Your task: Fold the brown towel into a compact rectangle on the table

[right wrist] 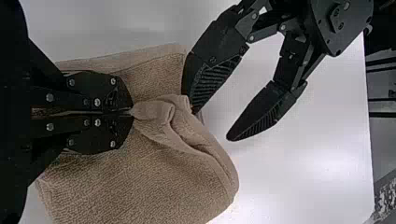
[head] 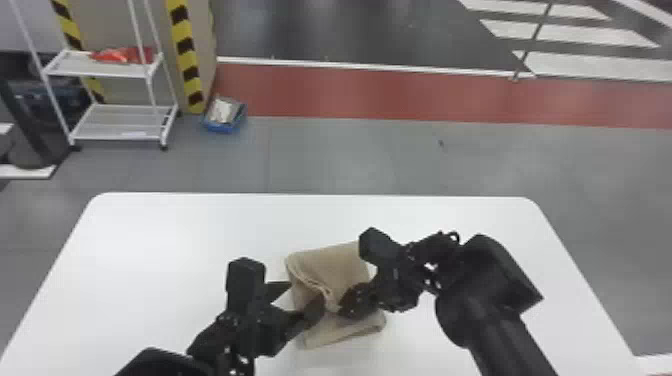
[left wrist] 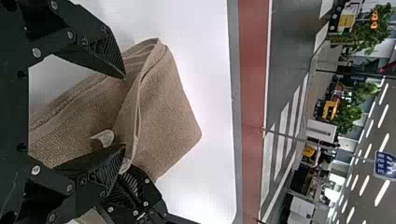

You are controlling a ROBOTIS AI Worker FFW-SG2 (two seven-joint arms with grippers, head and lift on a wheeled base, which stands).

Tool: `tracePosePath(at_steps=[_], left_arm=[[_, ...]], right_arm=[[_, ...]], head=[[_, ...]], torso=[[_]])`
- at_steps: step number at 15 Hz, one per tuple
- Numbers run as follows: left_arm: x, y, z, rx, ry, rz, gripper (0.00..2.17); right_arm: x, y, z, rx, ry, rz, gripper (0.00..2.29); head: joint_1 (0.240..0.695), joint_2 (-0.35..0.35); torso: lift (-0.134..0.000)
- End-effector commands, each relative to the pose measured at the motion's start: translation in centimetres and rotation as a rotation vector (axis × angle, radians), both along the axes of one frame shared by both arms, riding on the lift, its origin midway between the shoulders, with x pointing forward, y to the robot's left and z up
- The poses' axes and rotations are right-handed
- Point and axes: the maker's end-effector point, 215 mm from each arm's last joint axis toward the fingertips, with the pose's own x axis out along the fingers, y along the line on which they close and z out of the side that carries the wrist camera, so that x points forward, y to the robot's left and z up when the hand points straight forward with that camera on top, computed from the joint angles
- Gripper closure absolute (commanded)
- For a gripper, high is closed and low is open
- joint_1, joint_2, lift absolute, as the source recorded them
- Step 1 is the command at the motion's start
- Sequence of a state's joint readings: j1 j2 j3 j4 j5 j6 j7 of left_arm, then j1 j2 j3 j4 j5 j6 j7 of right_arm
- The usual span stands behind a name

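The brown towel (head: 336, 267) lies folded in a loose stack on the white table, its front layer sticking out toward the robot. At its left edge stands my left gripper (head: 301, 298), open. My right gripper (head: 344, 309) is over the towel's front right part. In the left wrist view, the towel (left wrist: 166, 116) has a raised fold running between the open fingers of the left gripper (left wrist: 124, 112). Seen from the right wrist, the right gripper (right wrist: 131, 113) is shut on a pinched corner of the towel (right wrist: 140, 186), with a rumpled flap beside it.
The white table (head: 175, 235) extends around the towel on all sides, with rounded far corners. Beyond it on the floor are a white shelf rack (head: 117, 122) and a blue bin (head: 223, 128). Both grippers stand close together at the towel.
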State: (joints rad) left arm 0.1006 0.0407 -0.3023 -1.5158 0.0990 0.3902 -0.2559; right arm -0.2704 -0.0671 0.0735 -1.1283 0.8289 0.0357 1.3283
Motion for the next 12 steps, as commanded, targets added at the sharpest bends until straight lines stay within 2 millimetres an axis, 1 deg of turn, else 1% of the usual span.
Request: tracePosePath(at_steps=[1, 2, 3, 4, 5, 6, 7, 8, 9, 10, 12], left_arm=[[0.1, 1.3, 0.7, -0.013, -0.018, 0.031, 0.17], [0.1, 1.8, 1.3, -0.020, -0.039, 0.044, 0.16], [0.3, 2.6, 2.3, -0.026, -0.064, 0.066, 0.16], [0.4, 3.5, 3.4, -0.027, -0.093, 0.085, 0.16], [0.6, 4.5, 4.6, -0.031, -0.129, 0.106, 0.16], [0.8, 5.4, 5.4, -0.031, -0.149, 0.122, 0.16], [1.0, 6.8, 6.6, -0.034, -0.169, 0.149, 0.16], [1.2, 7.6, 7.5, -0.041, -0.185, 0.165, 0.16], [1.4, 8.3, 8.2, -0.043, -0.199, 0.177, 0.16], [1.3, 8.5, 8.8, -0.048, -0.209, 0.182, 0.16], [1.3, 8.7, 10.6, -0.065, -0.271, 0.193, 0.16]], right_arm=[[0.1, 0.0, 0.5, 0.014, -0.007, -0.019, 0.89], [0.3, 0.3, 1.3, 0.032, -0.020, -0.027, 0.79], [0.3, 0.3, 2.1, 0.061, -0.020, -0.053, 0.58], [0.5, 0.1, 3.5, 0.094, -0.026, -0.085, 0.33], [0.5, 0.0, 4.6, 0.136, -0.025, -0.118, 0.24], [0.7, -0.5, 5.6, 0.169, -0.029, -0.148, 0.24], [0.8, -0.8, 6.6, 0.203, -0.029, -0.186, 0.23], [0.8, -1.1, 7.7, 0.224, -0.040, -0.215, 0.23], [0.8, -1.4, 9.2, 0.264, -0.061, -0.243, 0.22], [1.0, -1.8, 11.5, 0.343, -0.090, -0.289, 0.11], [2.3, -3.6, 14.7, 0.466, -0.130, -0.431, 0.11]], head=[[0.695, -0.112], [0.695, -0.109], [0.695, -0.104], [0.695, -0.097], [0.695, -0.082], [0.695, -0.072], [0.695, -0.065], [0.695, -0.057], [0.695, -0.050], [0.695, -0.043], [0.695, -0.031]], torso=[[0.000], [0.000], [0.000], [0.000], [0.000], [0.000], [0.000], [0.000], [0.000], [0.000], [0.000]])
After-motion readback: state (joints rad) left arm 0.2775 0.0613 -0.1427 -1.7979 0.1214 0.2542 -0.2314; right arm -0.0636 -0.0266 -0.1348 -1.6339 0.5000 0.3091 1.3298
